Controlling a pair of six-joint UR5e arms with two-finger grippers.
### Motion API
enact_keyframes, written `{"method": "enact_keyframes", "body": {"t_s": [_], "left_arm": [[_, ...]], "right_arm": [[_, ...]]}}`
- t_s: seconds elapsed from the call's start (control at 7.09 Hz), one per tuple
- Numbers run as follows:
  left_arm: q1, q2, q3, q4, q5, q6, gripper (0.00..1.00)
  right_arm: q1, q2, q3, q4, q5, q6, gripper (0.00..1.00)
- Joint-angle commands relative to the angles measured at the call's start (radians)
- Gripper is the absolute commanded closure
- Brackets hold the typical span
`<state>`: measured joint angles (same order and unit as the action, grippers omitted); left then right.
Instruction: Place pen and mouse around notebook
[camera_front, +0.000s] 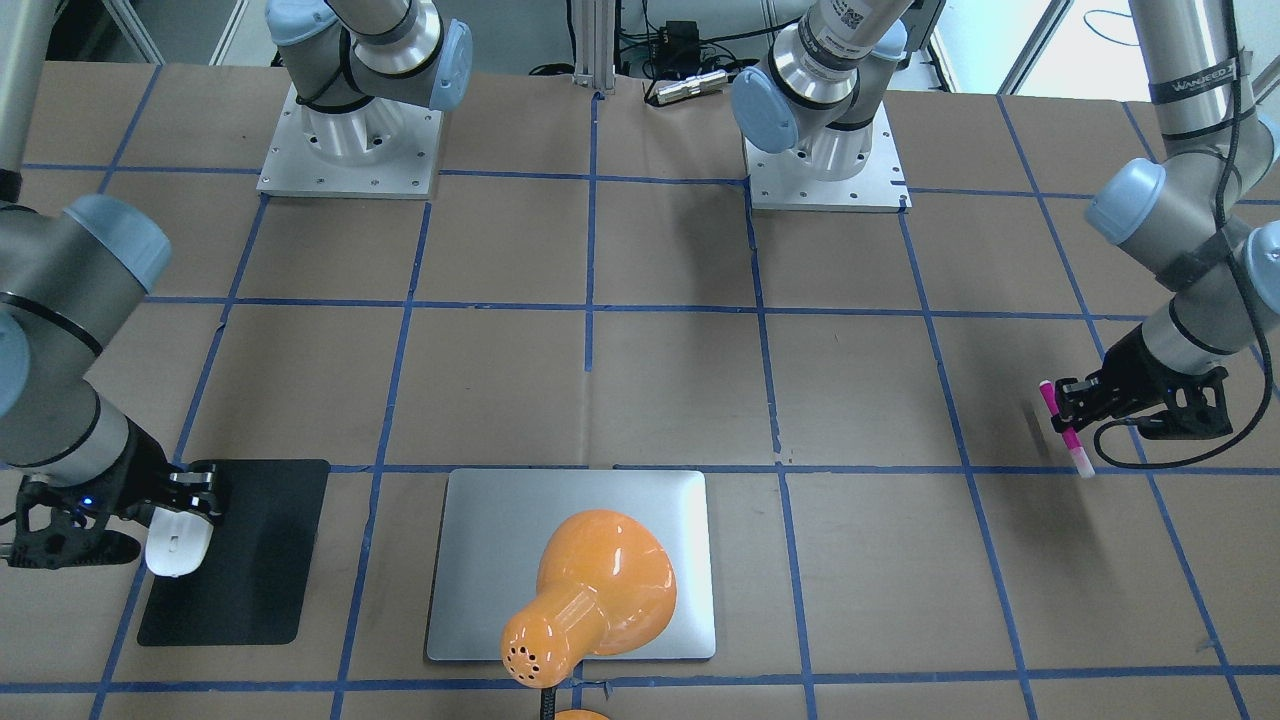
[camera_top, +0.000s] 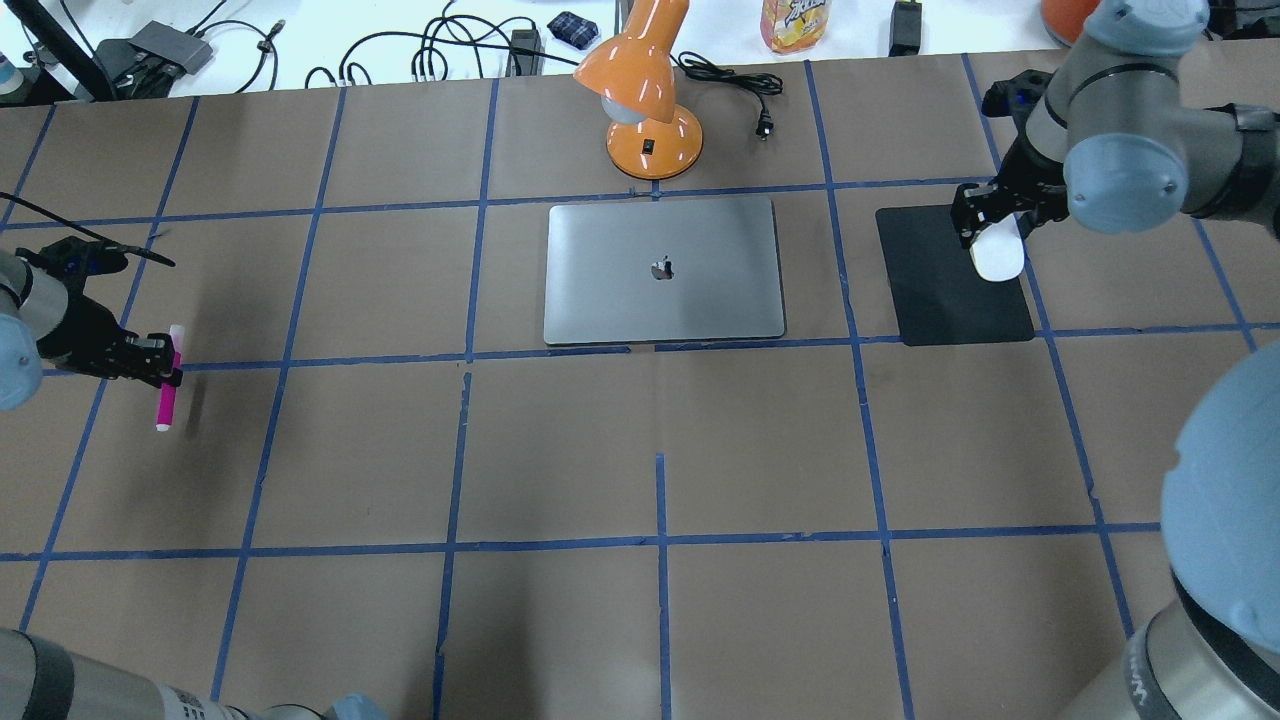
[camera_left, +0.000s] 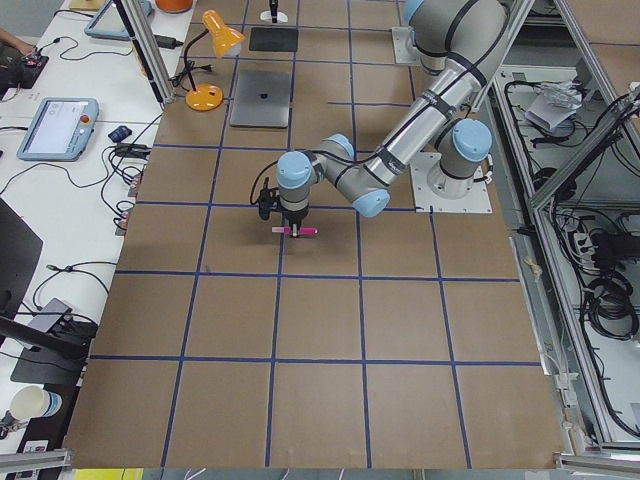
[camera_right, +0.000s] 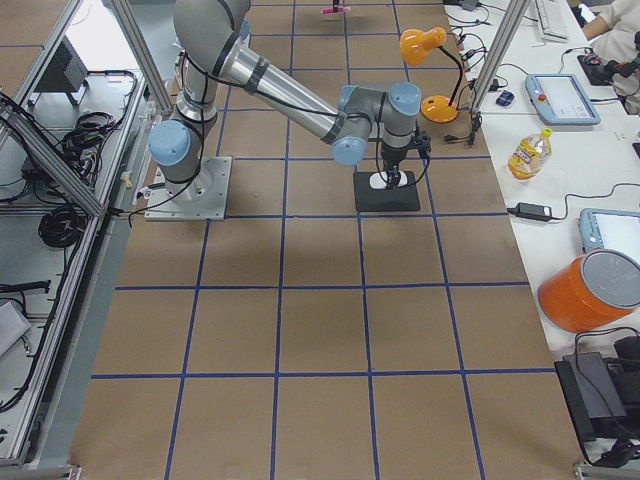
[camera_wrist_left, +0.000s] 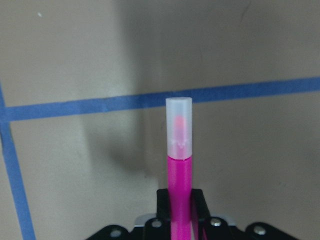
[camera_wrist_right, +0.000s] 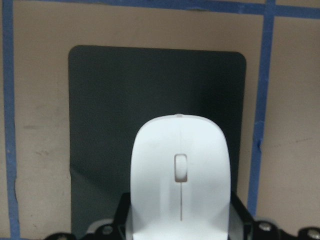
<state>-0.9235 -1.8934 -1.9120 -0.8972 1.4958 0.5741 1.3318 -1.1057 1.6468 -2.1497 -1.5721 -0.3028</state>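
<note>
Two claws, two loads, both well apart from the notebook (camera_top: 664, 290), which lies flat at the middle of the table's (camera_top: 660, 450) far edge. The left claw (camera_top: 160, 362) is clamped on the pen (camera_top: 166, 400) near the table's left edge. The pink barrel is held roughly level and clear of the surface, its shadow beside it and its pale cap pointing away from the wrist. The right claw (camera_top: 988, 222) grips the mouse (camera_top: 998, 256) by its rear, over the black mat (camera_top: 945, 300) toward the right end of the far edge; it is lifted well clear of the mat.

From my console I judge the pen the likelier loss. A slim round barrel pinched at one spot could swivel or slide out on the long carry across the table, and once down it could roll. The mouse is glossy and held only at its tail, so a quick move might tip it free. I also watch the orange lamp (camera_top: 640, 80), standing just beyond the notebook; an arm coming in there could knock it. Setting either thing on the lid rather than beside it would miss the task.
</note>
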Motion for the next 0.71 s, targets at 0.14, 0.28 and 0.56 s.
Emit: {"method": "enact_keyframes", "body": {"t_s": [0.14, 0.28, 0.56], "left_arm": [[-0.188, 0.066, 0.028, -0.077, -0.008, -0.431, 1.00], [-0.265, 0.085, 0.028, -0.084, -0.008, -0.600, 1.00], [-0.433, 0.102, 0.015, -0.088, -0.012, -0.977, 1.00]], "right_arm": [[0.020, 0.085, -0.002, -0.084, -0.003, 0.019, 0.60], [0.020, 0.093, -0.001, -0.087, -0.003, 0.021, 0.60], [0.018, 0.101, -0.001, -0.085, -0.005, 0.024, 0.60]]}}
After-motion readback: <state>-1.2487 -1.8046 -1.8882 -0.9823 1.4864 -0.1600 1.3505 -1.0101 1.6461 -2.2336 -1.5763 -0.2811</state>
